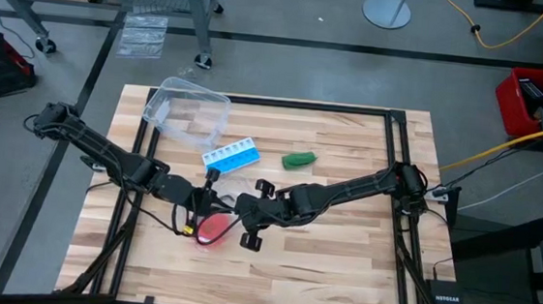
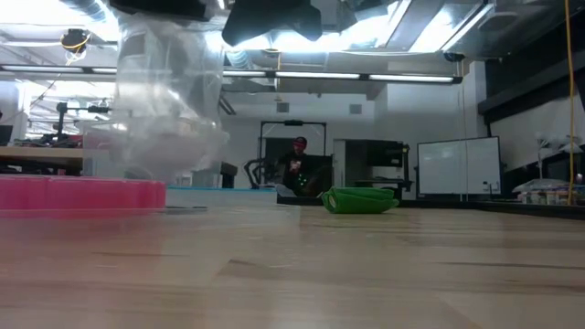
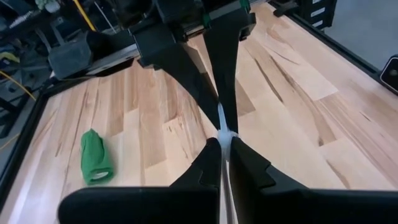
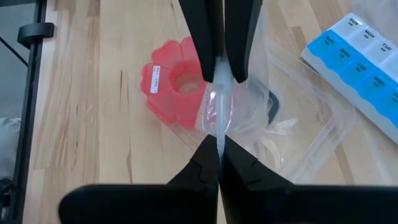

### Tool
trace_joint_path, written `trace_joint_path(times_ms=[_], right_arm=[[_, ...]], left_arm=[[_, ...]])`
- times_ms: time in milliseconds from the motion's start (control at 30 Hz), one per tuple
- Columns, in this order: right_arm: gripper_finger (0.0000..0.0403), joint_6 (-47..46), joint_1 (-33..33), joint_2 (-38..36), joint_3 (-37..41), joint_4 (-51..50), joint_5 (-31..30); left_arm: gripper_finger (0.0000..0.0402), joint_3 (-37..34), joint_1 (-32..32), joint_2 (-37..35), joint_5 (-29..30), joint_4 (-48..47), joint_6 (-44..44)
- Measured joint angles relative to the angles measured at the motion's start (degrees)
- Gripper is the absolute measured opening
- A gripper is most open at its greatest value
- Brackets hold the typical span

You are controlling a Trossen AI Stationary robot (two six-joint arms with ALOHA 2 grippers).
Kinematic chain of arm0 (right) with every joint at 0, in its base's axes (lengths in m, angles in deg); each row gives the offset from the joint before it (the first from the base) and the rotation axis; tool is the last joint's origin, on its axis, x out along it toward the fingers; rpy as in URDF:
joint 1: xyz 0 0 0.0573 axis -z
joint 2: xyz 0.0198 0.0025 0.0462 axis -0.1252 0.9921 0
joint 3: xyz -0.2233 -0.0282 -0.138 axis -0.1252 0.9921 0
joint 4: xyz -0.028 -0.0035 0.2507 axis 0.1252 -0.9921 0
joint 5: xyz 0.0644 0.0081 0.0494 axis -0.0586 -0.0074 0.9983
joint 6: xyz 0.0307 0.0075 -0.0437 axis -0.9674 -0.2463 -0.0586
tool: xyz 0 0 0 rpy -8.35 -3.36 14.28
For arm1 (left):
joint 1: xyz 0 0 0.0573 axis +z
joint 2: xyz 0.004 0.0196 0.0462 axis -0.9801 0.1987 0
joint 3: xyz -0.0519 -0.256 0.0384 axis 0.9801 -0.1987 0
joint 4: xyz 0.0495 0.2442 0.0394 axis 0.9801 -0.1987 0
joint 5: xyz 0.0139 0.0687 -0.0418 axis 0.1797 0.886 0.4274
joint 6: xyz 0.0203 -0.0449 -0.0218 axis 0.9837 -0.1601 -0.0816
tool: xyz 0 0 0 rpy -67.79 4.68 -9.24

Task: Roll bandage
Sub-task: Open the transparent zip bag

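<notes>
Pale wood-plank table, matte, grain streaked. Clear crinkled plastic bag pinched between both claws. Left gripper clamped on bag edge; right gripper clamped on same film, opposite side. Both arms reaching inward, meeting near table centre above red scalloped disc. Bandage – dark green, soft rolled bundle, lying untouched on wood, well apart. Blue-and-white pill box and clear tub nearby.
</notes>
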Motion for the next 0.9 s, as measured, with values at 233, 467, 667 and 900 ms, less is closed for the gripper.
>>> trace_joint_path(times_ms=[233,467,667,900], right_arm=[[0.0001,0.0,0.0,0.0,0.1,-0.7,0.9],[0.0001,0.0,-0.1,0.0,0.1,-2.9,0.9],[0.0001,0.0,-0.1,0.0,0.1,-3.6,1.6],[0.0001,0.0,-0.1,0.0,0.2,-5.2,2.0]], left_arm=[[0.0002,0.0,0.0,-0.1,0.2,-1.6,-0.4],[0.0002,0.0,0.0,-1.2,0.8,-5.1,-0.9],[0.0003,0.0,0.0,-4.1,1.9,-10.3,-3.4],[0.0004,0.0,0.0,-7.5,2.1,-16.3,-7.1]])
